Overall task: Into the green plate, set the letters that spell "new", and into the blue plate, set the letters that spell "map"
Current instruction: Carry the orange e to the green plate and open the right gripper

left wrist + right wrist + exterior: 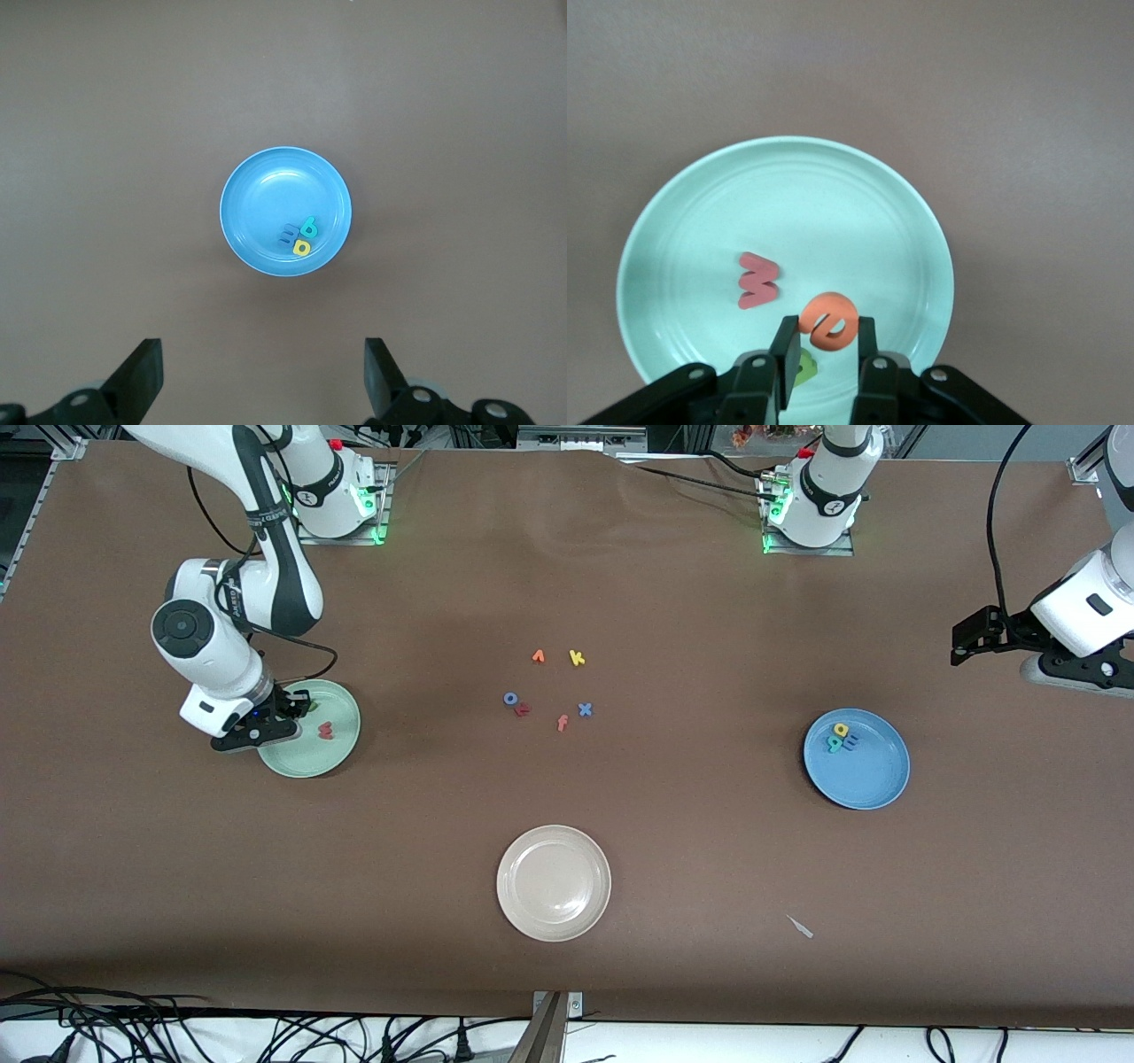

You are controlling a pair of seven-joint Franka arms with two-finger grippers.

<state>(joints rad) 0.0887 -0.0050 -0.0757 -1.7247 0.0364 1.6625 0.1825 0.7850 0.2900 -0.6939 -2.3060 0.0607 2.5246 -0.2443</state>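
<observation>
The green plate [335, 760] [833, 199] lies toward the right arm's end of the table. On it rest a pinkish-red w [325, 731] [757, 281] and a green n [804, 367]. My right gripper [292, 710] [826, 329] hangs low over this plate, letting go of an orange e [828, 321] that sits tilted between its fingertips. The blue plate [873, 778] [266, 190] holds a yellow a [841, 730] [302, 248], a teal p [834, 744] [307, 227] and a blue m [849, 741] [289, 235]. My left gripper [966, 642] [263, 354] waits open and empty, high above the table near the blue plate.
A cream-white plate [509, 881] lies nearest the front camera. Mid-table lie loose letters: an orange one [538, 656], yellow k [577, 658], blue o [510, 699], a dark red one [523, 709], orange f [562, 723], blue x [585, 709]. A small pale scrap [801, 927] lies near the front edge.
</observation>
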